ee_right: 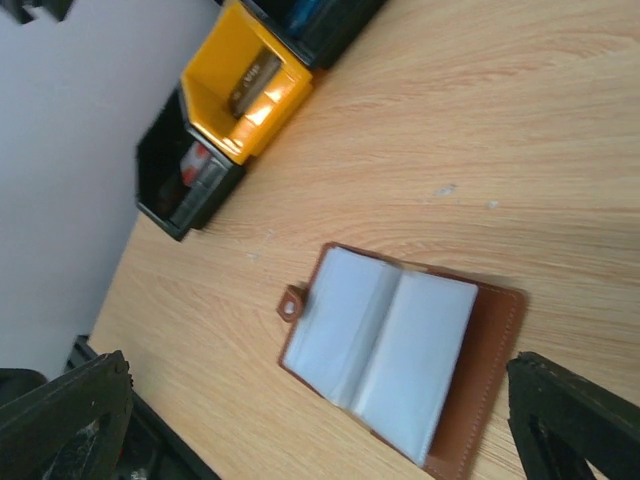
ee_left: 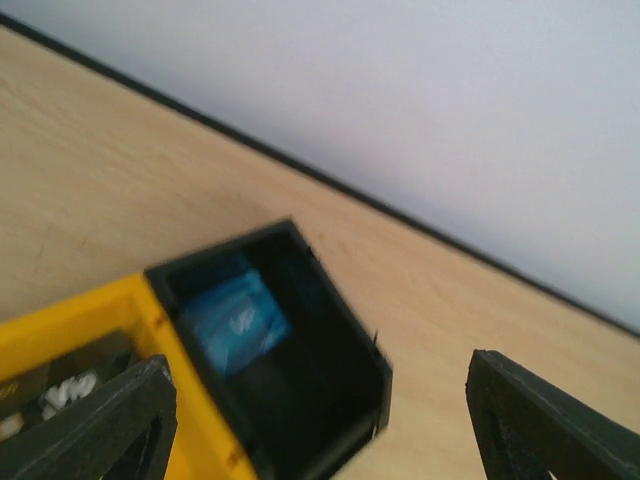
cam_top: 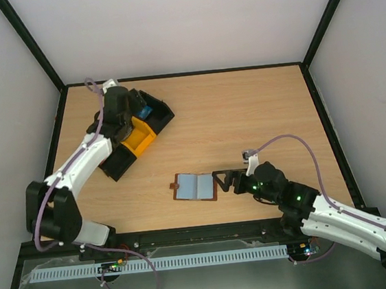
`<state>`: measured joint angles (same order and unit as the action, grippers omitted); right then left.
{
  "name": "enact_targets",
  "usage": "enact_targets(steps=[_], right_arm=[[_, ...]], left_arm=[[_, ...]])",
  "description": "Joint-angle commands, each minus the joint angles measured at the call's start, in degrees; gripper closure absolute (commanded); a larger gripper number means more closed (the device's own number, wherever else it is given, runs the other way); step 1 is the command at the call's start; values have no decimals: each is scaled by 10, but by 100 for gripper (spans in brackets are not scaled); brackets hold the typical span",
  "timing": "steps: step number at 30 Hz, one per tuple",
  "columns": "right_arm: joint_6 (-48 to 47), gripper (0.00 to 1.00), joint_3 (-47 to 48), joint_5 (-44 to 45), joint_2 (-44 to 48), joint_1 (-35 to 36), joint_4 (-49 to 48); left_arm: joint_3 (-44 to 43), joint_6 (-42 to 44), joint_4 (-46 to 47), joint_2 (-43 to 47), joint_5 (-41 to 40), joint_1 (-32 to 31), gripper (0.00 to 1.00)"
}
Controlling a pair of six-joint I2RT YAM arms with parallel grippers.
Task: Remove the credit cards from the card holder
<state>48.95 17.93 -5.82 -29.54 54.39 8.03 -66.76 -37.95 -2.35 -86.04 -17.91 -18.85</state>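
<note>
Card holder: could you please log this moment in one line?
left gripper open | blue card in black tray | right gripper open beside open card holder

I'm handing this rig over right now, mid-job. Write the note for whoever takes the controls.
Left gripper: jaws open, empty, above the far black tray, where the blue card lies.
Right gripper: jaws open, empty, beside the wallet on its right.
Wallet: open flat on the table, no card showing in its pockets.
Grey card is in the yellow tray; a white and red card seems to lie in the near black tray.
Done: all three cards look out.
Left: probably only checking the pockets and pulling both arms back.
</note>
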Motion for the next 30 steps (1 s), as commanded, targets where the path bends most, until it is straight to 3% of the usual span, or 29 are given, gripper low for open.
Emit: enact_targets(steps=[1,5,13,22,30], right_arm=[[25,3,12,12,-34,2,24],[43,15,6,-9,-68,2,-3],[83,55,-13,-59,-130,2,-82],[102,68,-26,-82,-204,3,-142],[114,78,-41,-108,-268,3,-233]], left_arm=[[79,43,-70,75,96,-5,20],[142,38,-91,144,201,-6,22],[263,-22,-58,219,307,-65,30],[340,-57,26,222,351,-157,33],[397,-106,148,151,375,-207,35]])
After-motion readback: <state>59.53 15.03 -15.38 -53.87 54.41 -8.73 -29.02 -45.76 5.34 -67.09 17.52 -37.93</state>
